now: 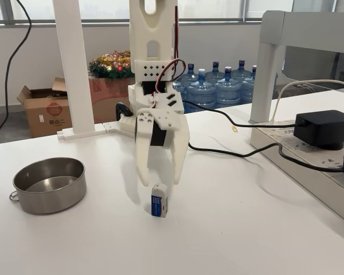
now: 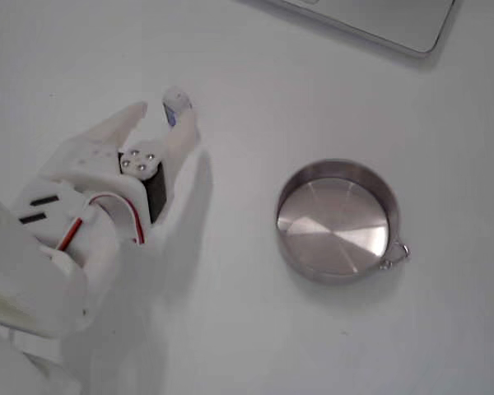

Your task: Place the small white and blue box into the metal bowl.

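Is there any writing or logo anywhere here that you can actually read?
Nothing reads clearly.
Box: white marks on its blue panel, too small to read.
Cardboard carton: a round red logo with characters under it, too blurred to read.
Water bottles: labels not legible.
Bowl: no markings.

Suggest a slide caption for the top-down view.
White gripper reaches toward the small box on the table, empty bowl waiting alongside.

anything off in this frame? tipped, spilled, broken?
Nothing stands out. The box stands upright on the table, at the gripper tips. The bowl sits upright and empty, apart from both.
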Motion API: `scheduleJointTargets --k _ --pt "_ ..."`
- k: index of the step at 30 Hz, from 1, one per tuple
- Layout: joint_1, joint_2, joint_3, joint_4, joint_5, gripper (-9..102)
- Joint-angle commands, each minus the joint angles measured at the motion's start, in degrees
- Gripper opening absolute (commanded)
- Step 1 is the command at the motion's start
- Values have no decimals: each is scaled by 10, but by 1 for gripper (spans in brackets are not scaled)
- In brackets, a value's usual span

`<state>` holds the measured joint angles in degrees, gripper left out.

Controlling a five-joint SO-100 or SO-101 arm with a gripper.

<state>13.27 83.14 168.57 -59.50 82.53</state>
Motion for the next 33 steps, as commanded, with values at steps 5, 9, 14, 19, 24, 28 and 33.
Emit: scheduleJointTargets --k 5,9,14,19,24,28,33 --pt "-3 -42 -41 -10 6 26" --pt "-2 -58 -57 -10 4 26" --pt "0 -63 -69 -10 4 26" --pt "1 -98 -100 -10 4 26" --pt "4 -126 -123 -11 4 25" --pt "5 -120 -120 -11 4 25" --pt "7 -116 -116 -11 4 19"
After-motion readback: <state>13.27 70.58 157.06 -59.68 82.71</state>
